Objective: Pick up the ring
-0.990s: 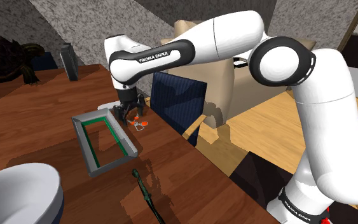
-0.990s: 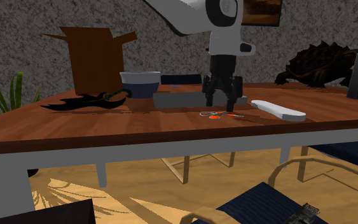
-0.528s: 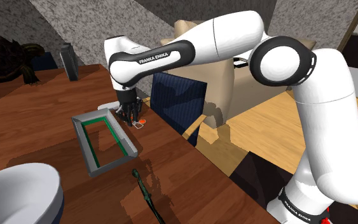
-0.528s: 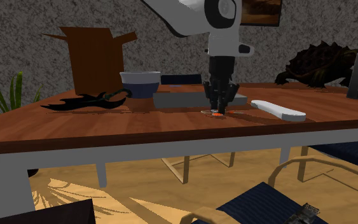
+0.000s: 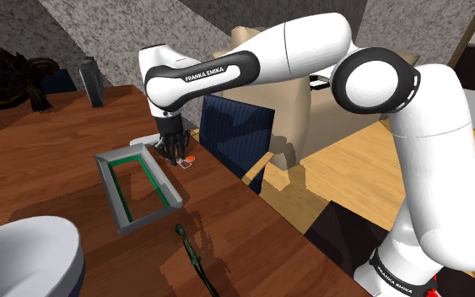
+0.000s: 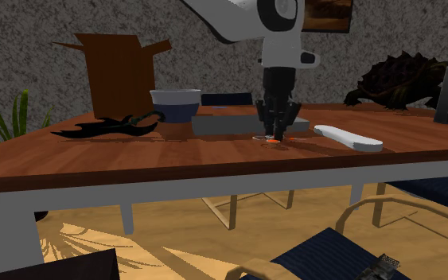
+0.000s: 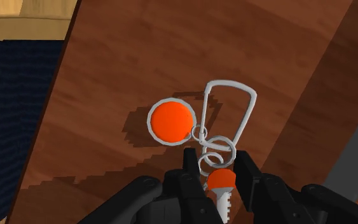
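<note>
Right at the near edge of the wooden table (image 6: 174, 159), the black gripper (image 7: 217, 159) stands straight down with its fingers (image 7: 189, 167) clenched on the key ring (image 5: 188, 159), pinching it at the orange-headed key (image 7: 220, 181). The ring's orange disc (image 7: 170, 122) and wire clip (image 7: 252, 102) hang just above the wood. Just behind sits a grey tray (image 5: 147, 221) with a white oblong piece (image 6: 349, 139) beside it, then a bowl (image 6: 174, 102), and furthest back a dark turtle figure (image 6: 397, 79).

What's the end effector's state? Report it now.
End effector: closed on the key ring, clasping its orange-headed key.
</note>
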